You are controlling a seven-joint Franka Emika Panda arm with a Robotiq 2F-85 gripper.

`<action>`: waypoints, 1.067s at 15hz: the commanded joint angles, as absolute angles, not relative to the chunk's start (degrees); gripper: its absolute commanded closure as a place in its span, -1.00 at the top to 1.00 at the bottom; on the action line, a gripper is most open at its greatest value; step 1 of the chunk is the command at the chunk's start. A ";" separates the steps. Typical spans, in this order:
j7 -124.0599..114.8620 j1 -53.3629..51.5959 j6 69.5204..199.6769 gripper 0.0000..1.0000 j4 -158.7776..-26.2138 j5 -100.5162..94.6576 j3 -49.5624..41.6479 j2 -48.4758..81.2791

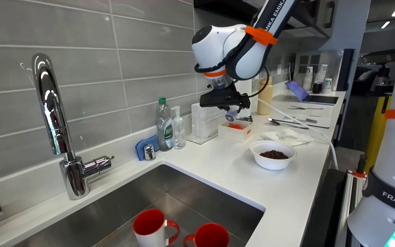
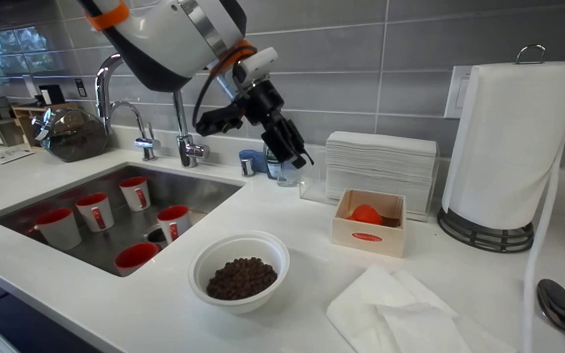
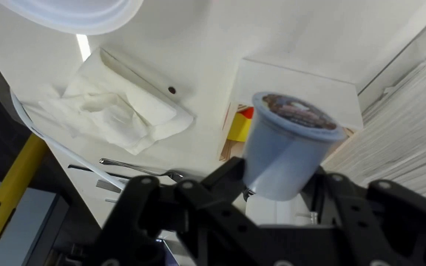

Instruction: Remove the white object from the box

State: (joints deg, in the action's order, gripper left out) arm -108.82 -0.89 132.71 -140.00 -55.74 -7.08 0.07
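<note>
White cup, out of the box, held in my pincer, which is closed on its narrow end; I judge the tapered sides could slip if I swing fast

Glare streaks the counter

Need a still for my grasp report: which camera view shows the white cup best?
The wrist view: the white cup is large there, held in the gripper, its printed lid and side visible. In an exterior view the white cup is small, with little detail; in an exterior view the gripper apparently hides it.
</note>
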 commanded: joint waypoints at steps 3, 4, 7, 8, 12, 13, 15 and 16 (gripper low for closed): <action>-124.59 0.87 135.78 -0.80 -143.10 -69.91 -5.10 3.13; -126.87 0.97 136.02 -0.80 -143.22 -71.94 -5.11 4.12; -133.18 1.22 136.66 -0.80 -142.78 -77.04 -5.29 7.29; -135.09 1.40 137.52 -0.80 -142.57 -78.68 -5.34 8.32; -140.67 2.06 140.53 -0.80 -142.08 -85.43 -5.24 11.47; -141.83 2.18 140.72 -0.80 -141.90 -87.16 -5.20 12.28; -143.63 2.34 140.37 -0.80 -141.58 -89.94 -5.04 13.61; -144.19 2.44 140.04 -0.80 -141.48 -90.90 -4.95 14.17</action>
